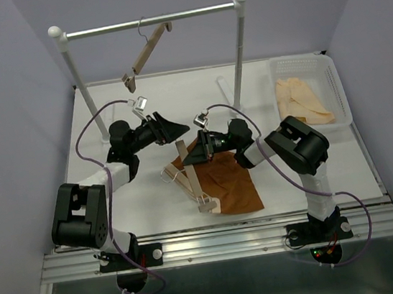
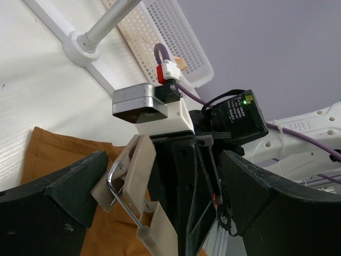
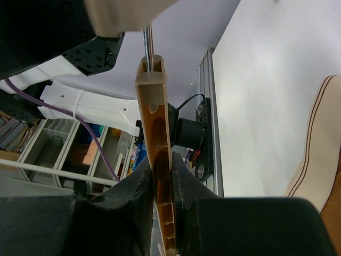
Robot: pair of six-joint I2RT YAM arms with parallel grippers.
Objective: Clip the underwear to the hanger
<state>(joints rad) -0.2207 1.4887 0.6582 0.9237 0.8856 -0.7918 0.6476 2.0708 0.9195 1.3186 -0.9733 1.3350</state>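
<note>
Above the table (image 1: 146, 204), our right gripper (image 3: 160, 181) clamps the hanger (image 1: 192, 176) steady over the underwear (image 1: 234, 185); our left gripper (image 2: 165, 176) gapes at its clip (image 2: 128, 176).

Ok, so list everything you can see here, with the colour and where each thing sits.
rust-brown cloth underwear: one, tan edge, flat on the table's near middle
light-wood hanger with metal clips: one, across the underwear's left part
second light-wood hanger: one, hooked on the rail, tilted
steel rail on white posts: one, along the far side
white mesh basket: one, far right
pale cream garments: count unclear, inside the basket
white table: one, under everything
left gripper: black, open, at the hanger's far end
right gripper: black, shut on the hanger's bar
</note>
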